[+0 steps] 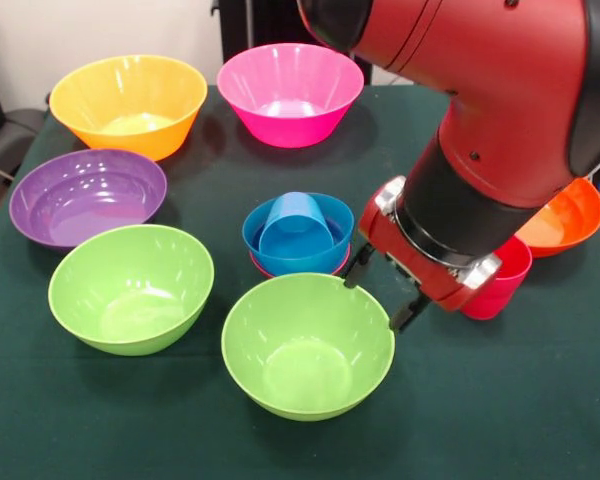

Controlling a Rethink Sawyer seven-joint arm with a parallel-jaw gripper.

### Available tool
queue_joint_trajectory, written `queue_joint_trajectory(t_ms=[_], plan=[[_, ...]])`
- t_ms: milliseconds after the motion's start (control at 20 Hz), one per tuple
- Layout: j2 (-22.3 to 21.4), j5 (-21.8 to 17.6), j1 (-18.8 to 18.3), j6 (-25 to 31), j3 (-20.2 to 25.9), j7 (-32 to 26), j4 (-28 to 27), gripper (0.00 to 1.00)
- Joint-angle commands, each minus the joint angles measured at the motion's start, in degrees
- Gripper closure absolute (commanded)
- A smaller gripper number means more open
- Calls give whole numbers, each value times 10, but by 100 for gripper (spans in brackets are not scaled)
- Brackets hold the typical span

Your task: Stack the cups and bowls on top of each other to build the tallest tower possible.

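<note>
The tower is a small blue bowl (pixel 320 243) resting in a small red bowl (pixel 263 269), of which only the rim shows. A light blue cup (pixel 290 224) lies tilted inside the blue bowl. My gripper (pixel 383 291) is open and empty, just right of this stack, over the far right rim of a lime green bowl (pixel 308 345). A red-pink cup (pixel 502 283) stands upright right behind the gripper, partly hidden by it. A second lime green bowl (pixel 130 287) sits at the front left.
A yellow-orange bowl (pixel 130 103) and a pink bowl (pixel 290 92) stand at the far side. A purple bowl (pixel 86 196) is at the left. An orange bowl (pixel 568 217) at the right is partly hidden by the arm. The table has a dark green cloth (pixel 500 400).
</note>
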Motion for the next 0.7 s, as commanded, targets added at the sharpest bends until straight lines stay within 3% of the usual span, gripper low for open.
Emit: queue_joint_trajectory(t_ms=[50,700], plan=[[-17,-67,30,26,27,47,119,0],[-33,-96,43,-21,46,52,206,0]])
